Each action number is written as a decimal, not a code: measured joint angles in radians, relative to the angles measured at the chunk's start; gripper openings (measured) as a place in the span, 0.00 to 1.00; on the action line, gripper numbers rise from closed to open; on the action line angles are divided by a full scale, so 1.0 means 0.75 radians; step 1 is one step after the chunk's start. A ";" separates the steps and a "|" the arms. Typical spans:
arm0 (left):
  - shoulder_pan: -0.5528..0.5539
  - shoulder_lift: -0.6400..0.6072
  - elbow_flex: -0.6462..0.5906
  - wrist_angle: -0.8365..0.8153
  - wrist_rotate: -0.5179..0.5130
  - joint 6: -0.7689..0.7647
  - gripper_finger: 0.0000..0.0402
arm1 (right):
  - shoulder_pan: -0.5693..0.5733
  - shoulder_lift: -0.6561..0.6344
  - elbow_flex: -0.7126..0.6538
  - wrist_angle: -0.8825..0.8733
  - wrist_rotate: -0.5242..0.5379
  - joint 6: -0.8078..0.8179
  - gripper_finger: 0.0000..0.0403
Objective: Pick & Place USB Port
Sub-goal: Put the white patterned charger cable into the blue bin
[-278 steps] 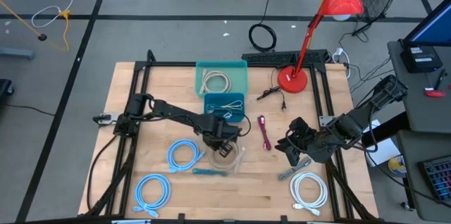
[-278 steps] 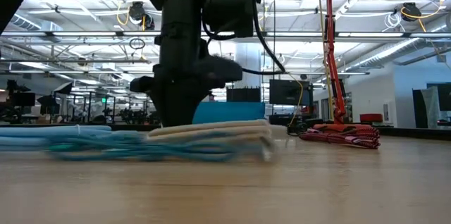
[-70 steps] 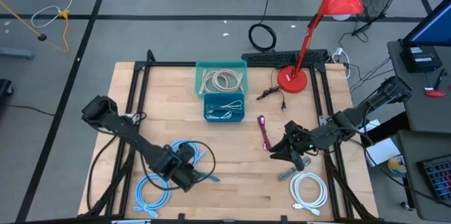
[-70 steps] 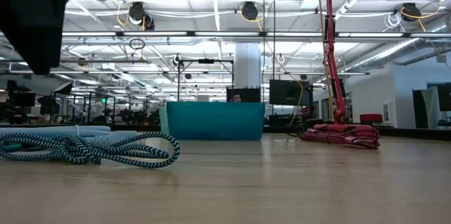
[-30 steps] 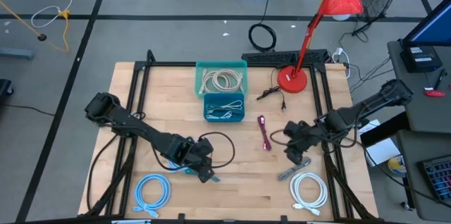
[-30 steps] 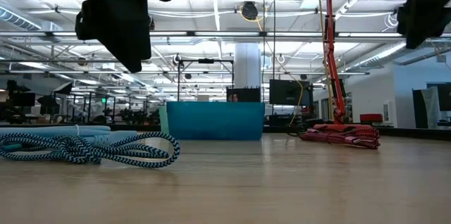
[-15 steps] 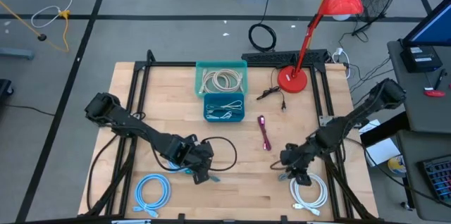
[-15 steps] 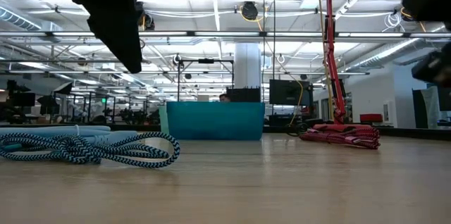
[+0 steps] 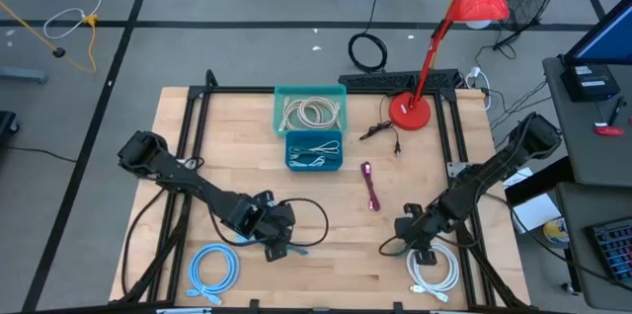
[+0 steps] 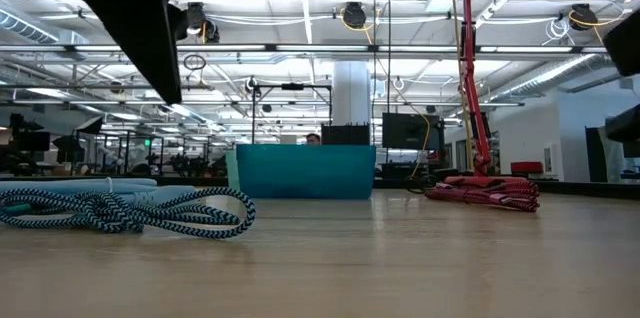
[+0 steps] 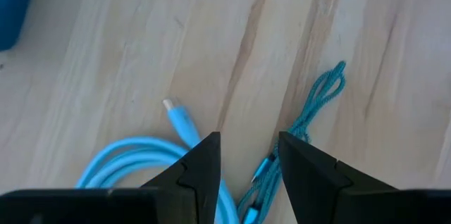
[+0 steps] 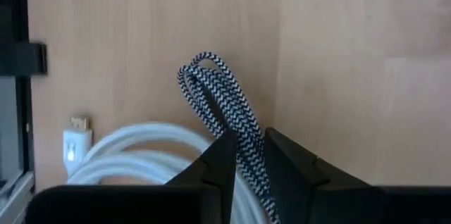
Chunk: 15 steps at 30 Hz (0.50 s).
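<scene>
Right hand [image 12: 245, 155] grips braided cable [image 12: 222, 108]; teal bin [image 9: 310, 99] holds white cable [image 9: 311, 113].

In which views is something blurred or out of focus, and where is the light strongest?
Low view: dark arm close to the lens is blurred, ceiling lights glare. Left wrist view: blue cable soft. Right wrist view: braided cable fairly sharp. High view: even light.

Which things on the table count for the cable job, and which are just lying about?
In play:
- black-and-white braided cable, right pincer closing around it
- teal braided cable, under the left pincer
- teal bins

Lying about:
- red desk lamp
- magenta cable
- white cable coil
- light-blue coil
</scene>
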 joint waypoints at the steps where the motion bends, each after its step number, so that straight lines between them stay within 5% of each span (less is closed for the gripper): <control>1: -0.005 0.000 0.000 -0.008 -0.002 0.000 0.36 | 0.003 0.000 0.000 -0.022 -0.001 0.008 0.16; 10: -0.017 0.000 0.000 -0.037 -0.022 -0.027 0.36 | 0.010 -0.004 -0.035 -0.150 0.103 0.155 0.14; 15: -0.024 0.000 0.000 -0.044 -0.021 -0.034 0.36 | 0.009 -0.004 -0.054 -0.156 0.147 0.290 0.04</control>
